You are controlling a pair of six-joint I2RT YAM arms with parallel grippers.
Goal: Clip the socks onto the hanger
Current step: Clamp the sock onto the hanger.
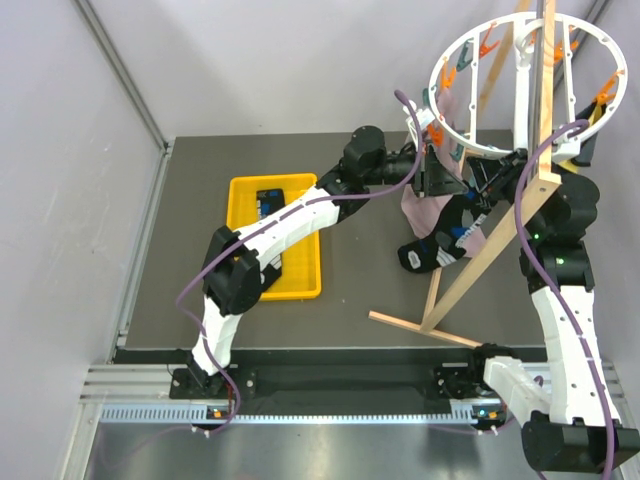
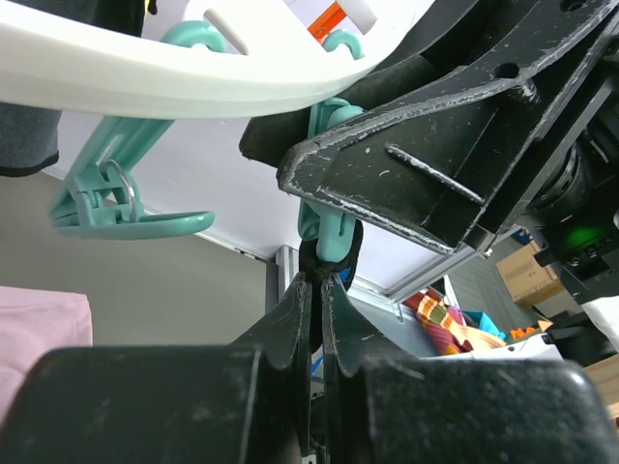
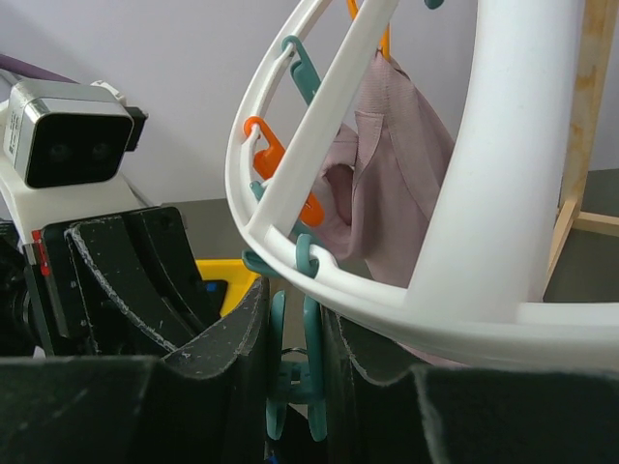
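- Step in hand: clipping. Both arms met at the lower rim of the hanger (image 3: 503, 193), a white spoked ring carried on a wooden frame (image 1: 480, 264) above the tabletop (image 1: 190, 200).
- Right gripper (image 3: 293, 311): the fingers were nearly closed, pinching a teal clip (image 3: 290, 382) that hung from the rim. They were judged to be squeezing it open.
- Left gripper (image 2: 317, 288): the fingers were pressed almost together on a fold of black fabric, taken to be the edge of the socks (image 1: 430, 245). This fold was raised right to the mouth of that same clip.
- Socks: they hung from the left fingers beneath the ring, trailing down beside the frame, next to a pink cloth (image 3: 387, 174) already on the hanger. Whether the fabric sat inside the clip's jaws could not be told.
- Next move, as judged: the right fingers would need to ease off so that the clip bit the fabric. The left fingers should let go only once that hold was sure, since a release too soon would drop the socks.
- A dark item lay in the yellow tray (image 1: 300, 285), too small to identify.
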